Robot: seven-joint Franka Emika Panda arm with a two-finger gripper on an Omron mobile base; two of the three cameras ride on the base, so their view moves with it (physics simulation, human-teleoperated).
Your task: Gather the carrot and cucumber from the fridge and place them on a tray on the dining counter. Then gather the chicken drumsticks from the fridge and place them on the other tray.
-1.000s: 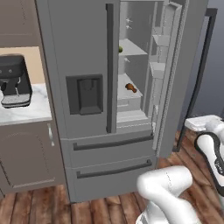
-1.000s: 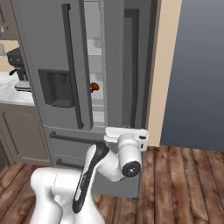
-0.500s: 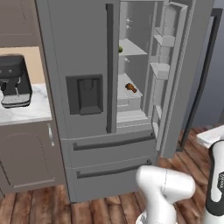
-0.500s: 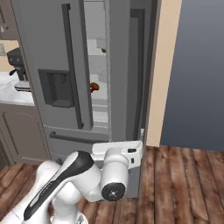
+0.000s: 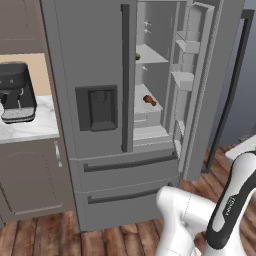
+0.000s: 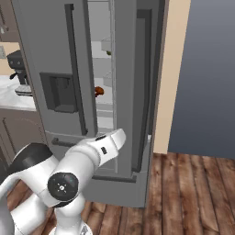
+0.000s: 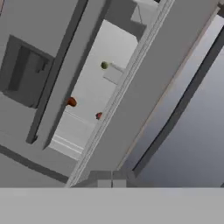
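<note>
- One fridge [image 5: 100, 60] is my landmark: a grey French-door unit, left door closed, right door [image 5: 205, 85] swung open, two drawers [image 5: 125, 165] stacked below.
- One wood-plank floor [image 6: 193, 193] runs under the fridge, with a blue-grey wall [image 6: 206, 73] to its right.
- One grey cabinet with a pale marble counter [image 5: 30, 130] sits against the fridge's left side.
- One dark coffee machine [image 5: 17, 92] stands on that counter, left of the fridge.
- One dispenser panel [image 5: 97, 107] is set into the fridge's closed door.
- One brown drumstick [image 5: 149, 100] lies on a middle shelf inside the fridge, long axis running roughly back-left to front-right; too small for me to tell which end is which.
- One small green item [image 5: 137, 56] sits on the shelf above it; I cannot tell what it is.
- My gripper [image 7: 112, 183] hangs well in front of the fridge, fingertips pressed together, holding nothing.
</note>
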